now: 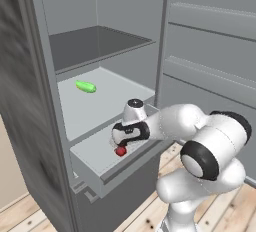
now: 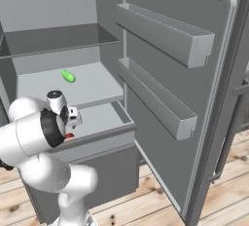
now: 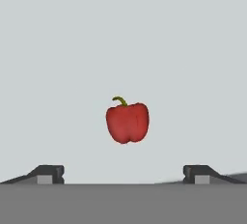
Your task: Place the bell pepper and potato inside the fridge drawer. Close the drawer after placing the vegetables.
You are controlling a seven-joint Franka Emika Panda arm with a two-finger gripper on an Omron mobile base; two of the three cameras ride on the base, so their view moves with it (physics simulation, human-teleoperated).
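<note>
The red bell pepper (image 3: 127, 122) lies on the grey floor of the pulled-out fridge drawer (image 1: 92, 158). It shows as a small red lump (image 1: 120, 151) just under my hand, and as a red sliver (image 2: 69, 135) in the right base view. My gripper (image 3: 123, 174) hovers directly above it, open, both fingertips wide apart and clear of the pepper. In the left base view my gripper (image 1: 121, 145) hangs over the drawer's middle. The potato is out of view.
An elongated green vegetable (image 1: 86, 86) lies on the shelf (image 1: 100, 101) above the drawer. The fridge door (image 2: 170, 88) stands open to the right, with two door bins. The drawer front (image 1: 120, 173) juts out over the wooden floor.
</note>
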